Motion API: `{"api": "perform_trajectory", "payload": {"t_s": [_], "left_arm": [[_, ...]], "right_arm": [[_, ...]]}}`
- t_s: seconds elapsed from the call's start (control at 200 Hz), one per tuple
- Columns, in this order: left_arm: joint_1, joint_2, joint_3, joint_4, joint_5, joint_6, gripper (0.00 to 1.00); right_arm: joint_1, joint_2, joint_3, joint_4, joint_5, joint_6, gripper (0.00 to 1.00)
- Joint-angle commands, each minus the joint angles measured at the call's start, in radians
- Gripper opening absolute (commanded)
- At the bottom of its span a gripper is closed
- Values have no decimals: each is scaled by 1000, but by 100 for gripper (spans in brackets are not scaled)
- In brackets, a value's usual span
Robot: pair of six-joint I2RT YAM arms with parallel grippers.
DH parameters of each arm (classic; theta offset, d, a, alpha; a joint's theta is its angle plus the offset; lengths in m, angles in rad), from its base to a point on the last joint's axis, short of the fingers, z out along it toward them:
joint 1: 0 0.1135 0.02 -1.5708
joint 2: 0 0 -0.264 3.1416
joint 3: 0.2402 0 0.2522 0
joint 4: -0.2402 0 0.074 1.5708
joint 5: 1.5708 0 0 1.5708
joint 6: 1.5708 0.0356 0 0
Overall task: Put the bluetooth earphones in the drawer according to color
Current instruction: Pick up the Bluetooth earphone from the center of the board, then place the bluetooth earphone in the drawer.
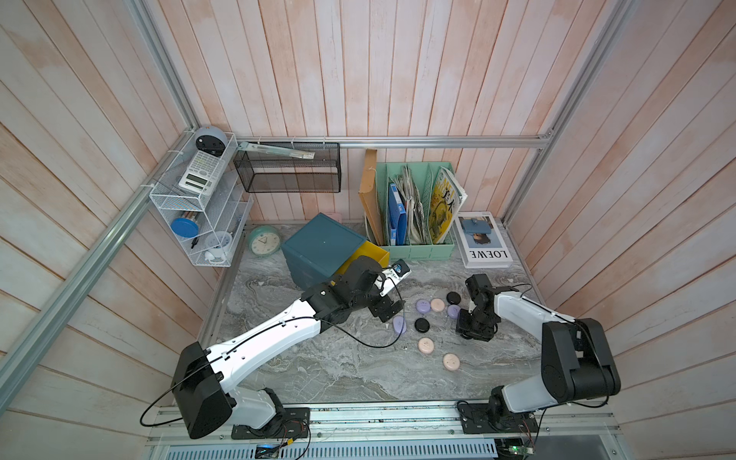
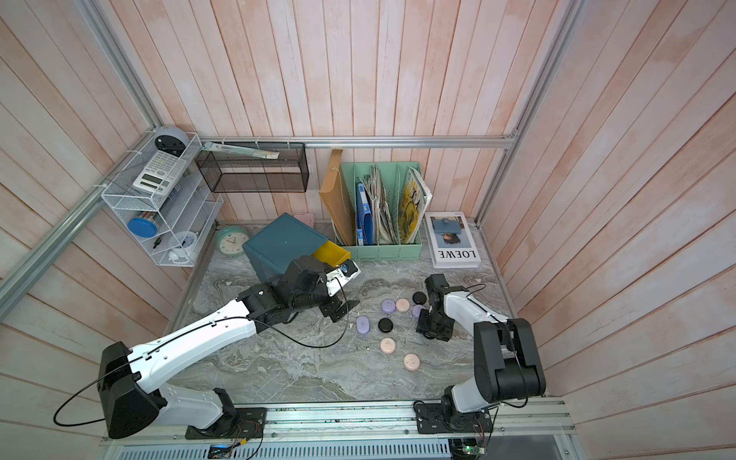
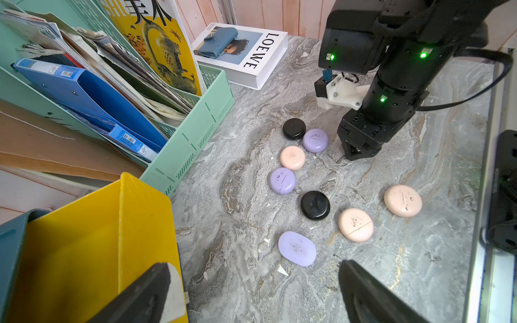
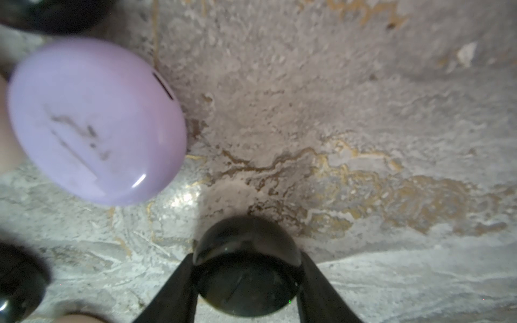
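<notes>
Black earphone case (image 4: pixel 247 268) was pinched between the half-closed jaws of the right gripper (image 4: pixel 247 258), down at the marble table (image 4: pixel 363 112). Left gripper (image 3: pixel 256 264) was held wide open, nothing in it, beside the pulled-out yellow drawer (image 3: pixel 92 237); eight more cases (image 3: pixel 315 205) were scattered in between.

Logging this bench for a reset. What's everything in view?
lilac cases: three, lilac, loose on the table
pink cases: three, pale pink, on the table
loose black cases: two, black, among them
gripped black case: one, black, in the right gripper
drawer chest: one, dark teal, table's back
yellow drawer: one, yellow, pulled out of the chest
file rack: one, mint green, beside the chest
LOEWE book: one, white, beside the rack
clock: one, teal, beside the chest
wire shelf: one, white, on the left wall
mesh basket: one, black, on the back wall
left gripper: one, black, open near the yellow drawer
right gripper: one, black, shut on the black case
</notes>
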Motion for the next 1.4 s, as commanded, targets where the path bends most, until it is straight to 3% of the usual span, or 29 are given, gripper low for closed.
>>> {"api": "perform_trajectory", "payload": {"t_s": [0.0,0.05,0.395,0.66,0.965,1.16,1.395], "left_arm": [[-4,0,8,-15,-32,18,100],[-4,-5,7,-13,-36,19,100],[8,-42,10,6,-30,-8,100],[122,-148,-3,44,71,-44,100],[208,-204,5,20,67,-40,100],[262,-231,-2,14,90,-35,100],[314,-292,-108,88,166,-5,100]], "right_arm": [[-2,-28,-16,-14,-3,-2,6],[0,-39,-13,-17,-3,-2,0],[33,-261,40,-46,24,-16,0],[119,-393,171,21,-88,-41,0],[287,-374,339,83,-104,-88,0],[417,-408,320,290,-106,-117,0],[485,-257,453,375,-215,-116,0]]}}
